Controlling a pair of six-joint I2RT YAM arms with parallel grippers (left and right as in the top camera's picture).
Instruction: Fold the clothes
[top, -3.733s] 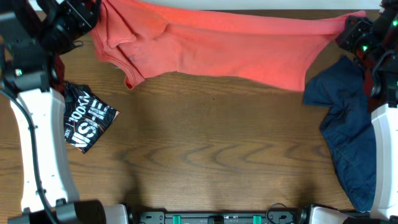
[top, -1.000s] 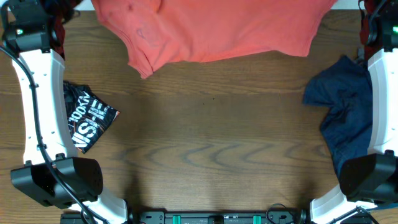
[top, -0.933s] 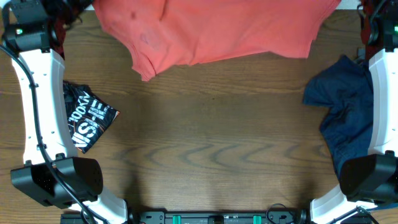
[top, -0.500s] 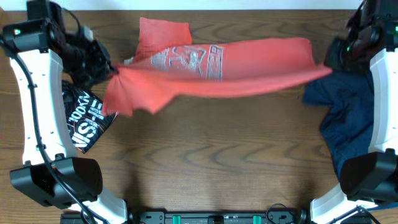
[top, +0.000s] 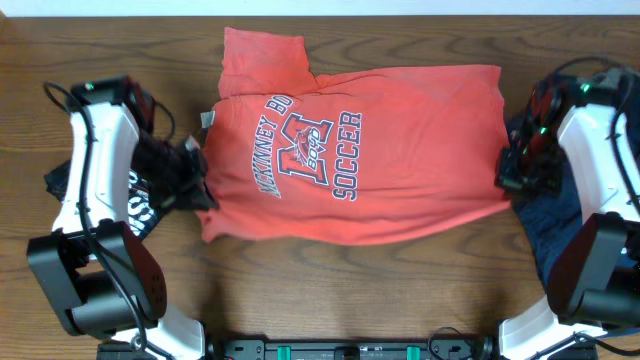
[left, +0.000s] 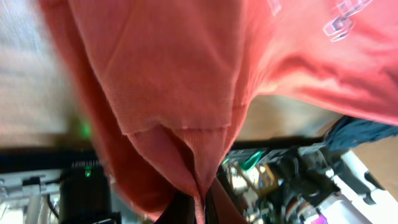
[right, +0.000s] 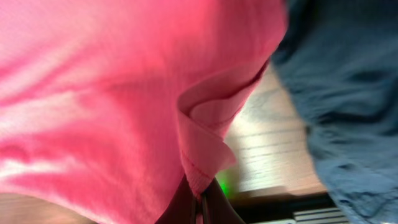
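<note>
The coral-red T-shirt (top: 350, 160) lies spread across the table, print side up, with navy "SOCCER" lettering. My left gripper (top: 195, 178) is shut on its left edge; the left wrist view shows a fold of red cloth (left: 186, 124) pinched between the fingers (left: 199, 208). My right gripper (top: 512, 182) is shut on the shirt's right edge, seen as a pinched hem (right: 199, 155) between the fingers (right: 200, 202). The black white-lettered garment (top: 140, 205) lies under my left arm. The navy garment (top: 560, 240) lies under my right arm, also in the right wrist view (right: 348, 93).
The wooden table (top: 360, 290) shows in front of the shirt. Both white arms stand at the table's left (top: 85, 200) and right (top: 600, 170) sides.
The shirt was held stretched at the far edge, then swung forward and down. It now lies with the print up, its near edge still raised, and both grippers have come nearer and lower, still holding it.
</note>
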